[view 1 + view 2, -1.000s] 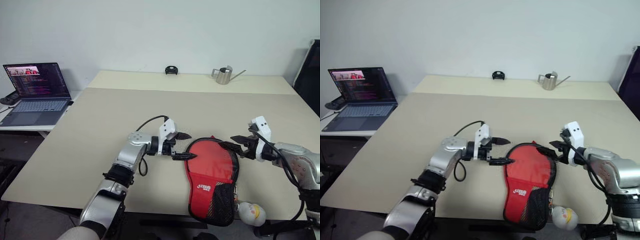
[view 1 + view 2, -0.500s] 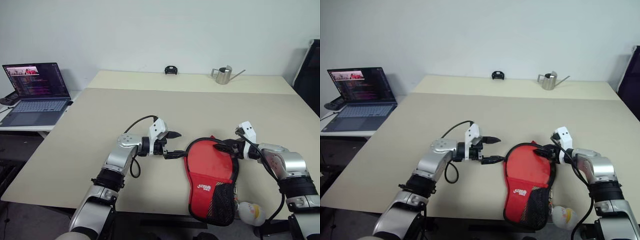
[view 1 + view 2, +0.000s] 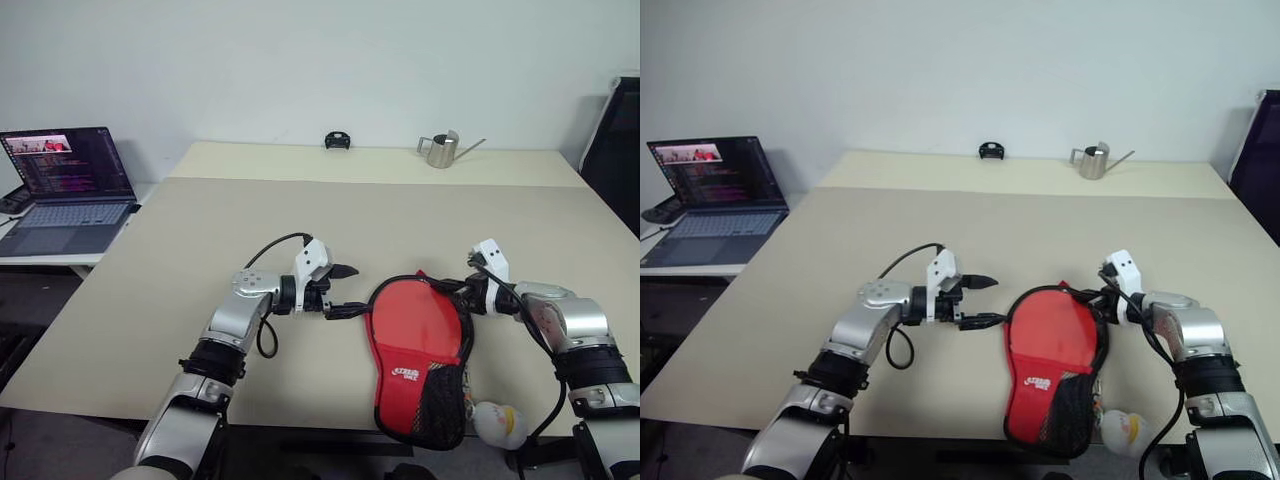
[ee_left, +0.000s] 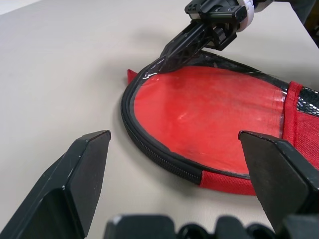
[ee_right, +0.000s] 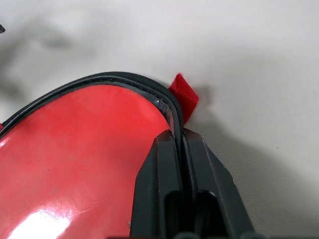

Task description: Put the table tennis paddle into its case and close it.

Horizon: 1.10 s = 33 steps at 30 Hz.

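The case [image 3: 415, 335] lies flat on the table, red side up, with its round end away from me and its mesh pocket toward the front edge. My right gripper [image 3: 453, 293] is shut on the black zipper edging at the round end's far right rim, beside a small red tab [image 5: 184, 97]. My left gripper [image 3: 359, 290] is open just left of the round end, level with the table, nothing between its fingers. In the left wrist view the case [image 4: 209, 112] lies ahead, with the right gripper [image 4: 172, 50] pinching its far rim. The paddle is hidden.
A white ball [image 3: 500, 423] rests by the front edge, right of the case's mesh pocket. An open laptop [image 3: 70, 190] sits on a side table at the left. A metal watering can [image 3: 440, 150] and a small black object [image 3: 335, 140] stand at the far edge.
My right gripper came in lower toward the case's rim and went from open to shut on the zipper edging. The left gripper stayed open but drew back left, off the case's left rim.
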Available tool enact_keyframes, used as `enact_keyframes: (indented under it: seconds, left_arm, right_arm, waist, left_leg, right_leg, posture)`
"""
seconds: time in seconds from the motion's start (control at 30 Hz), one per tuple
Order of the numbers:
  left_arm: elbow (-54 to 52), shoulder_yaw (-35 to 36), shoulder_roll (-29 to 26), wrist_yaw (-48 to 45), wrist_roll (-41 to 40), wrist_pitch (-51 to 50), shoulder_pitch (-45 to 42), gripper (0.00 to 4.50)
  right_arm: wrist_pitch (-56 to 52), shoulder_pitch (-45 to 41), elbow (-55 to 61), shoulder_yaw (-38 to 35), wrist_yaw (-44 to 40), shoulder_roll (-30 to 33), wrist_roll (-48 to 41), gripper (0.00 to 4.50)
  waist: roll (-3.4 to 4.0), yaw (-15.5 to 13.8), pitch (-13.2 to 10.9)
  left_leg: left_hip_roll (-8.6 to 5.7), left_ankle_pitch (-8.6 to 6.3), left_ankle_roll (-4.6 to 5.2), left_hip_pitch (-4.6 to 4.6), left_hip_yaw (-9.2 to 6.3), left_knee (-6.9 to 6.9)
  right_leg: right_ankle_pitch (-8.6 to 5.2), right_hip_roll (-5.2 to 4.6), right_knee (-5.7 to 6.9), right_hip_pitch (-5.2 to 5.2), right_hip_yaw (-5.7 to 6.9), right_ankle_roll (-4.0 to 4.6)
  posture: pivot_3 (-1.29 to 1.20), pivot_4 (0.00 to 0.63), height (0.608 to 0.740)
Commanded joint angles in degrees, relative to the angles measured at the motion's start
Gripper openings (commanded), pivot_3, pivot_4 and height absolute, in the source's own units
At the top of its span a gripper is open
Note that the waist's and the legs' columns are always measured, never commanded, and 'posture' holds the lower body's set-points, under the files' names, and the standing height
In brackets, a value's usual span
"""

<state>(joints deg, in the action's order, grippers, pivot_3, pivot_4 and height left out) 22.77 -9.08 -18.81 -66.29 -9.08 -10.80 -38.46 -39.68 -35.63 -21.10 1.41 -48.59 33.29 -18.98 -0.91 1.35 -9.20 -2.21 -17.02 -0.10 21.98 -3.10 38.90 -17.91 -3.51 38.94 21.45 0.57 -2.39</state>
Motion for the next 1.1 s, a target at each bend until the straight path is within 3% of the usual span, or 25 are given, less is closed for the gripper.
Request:
enact_keyframes:
  seconds: [0.03, 0.33, 0.7, 0.8, 1.03, 1.1]
  left_arm:
    - [-2.1, 0.4, -0.2, 0.4, -1.0, 0.9, -0.1, 4.50]
    - [-2.6, 0.3, -0.4, 1.0, -0.9, 0.9, 0.4, 4.50]
    - [-3.5, 0.1, -0.6, 1.5, -0.8, 0.4, 0.9, 4.50]
    - [-3.4, -0.1, -0.5, 1.4, -0.8, 0.5, 0.7, 4.50]
    - [-2.7, -0.5, 0.1, 1.4, -0.7, 0.8, 0.0, 4.50]
    - [-2.1, -0.7, 0.5, 1.3, -0.6, 1.0, -0.5, 4.50]
  right_arm:
    - [3.4, -4.6, -2.9, 1.6, -1.3, -1.8, 1.8, 0.03]
    - [11.2, -15.6, -17.0, 3.6, -3.4, -6.0, 7.0, 0.03]
    - [17.3, -17.8, -26.4, 4.4, -2.1, -7.5, 12.9, 0.03]
    - [18.1, -18.6, -28.0, 3.8, -1.0, -7.9, 13.3, 0.70]
    - [19.8, -21.4, -31.0, -0.4, 2.4, -8.7, 11.7, 3.03]
    - [18.9, -22.4, -30.3, -3.4, 3.0, -8.8, 9.4, 3.03]
  waist:
    - [0.03, 0.5, 0.0]
    - [0.09, 1.0, -0.1]
    - [0.10, 0.5, -0.1]
    - [0.10, 0.5, -0.1]
    - [0.10, 0.6, -0.1]
    - [0.11, 0.6, -0.1]
  left_leg:
    - [0.00, 0.00, -0.01, -0.01, 0.00, 0.00]
    - [0.02, 0.08, -0.14, -0.03, 0.03, -0.03]
    - [0.01, 0.11, -0.19, 0.12, 0.04, -0.03]
    - [0.01, 0.13, -0.23, 0.10, 0.04, -0.02]
    - [0.01, 0.15, -0.26, 0.09, 0.04, -0.02]
    - [0.01, 0.15, -0.26, 0.10, 0.04, -0.03]
  right_leg:
    - [0.00, 0.00, 0.01, 0.00, 0.00, 0.00]
    - [0.02, 0.02, 0.06, 0.08, -0.04, 0.03]
    - [0.02, -0.01, 0.07, 0.24, -0.04, 0.03]
    - [0.04, -0.01, 0.11, 0.22, -0.04, 0.04]
    - [0.05, -0.01, 0.12, 0.24, -0.05, 0.06]
    - [0.05, -0.01, 0.11, 0.25, -0.05, 0.06]
  posture:
    - [0.00, 0.150, 0.740]
    - [0.00, 0.150, 0.740]
    - [0.00, 0.150, 0.740]
    - [0.00, 0.150, 0.740]
    - [0.00, 0.150, 0.740]
    - [0.00, 0.150, 0.740]
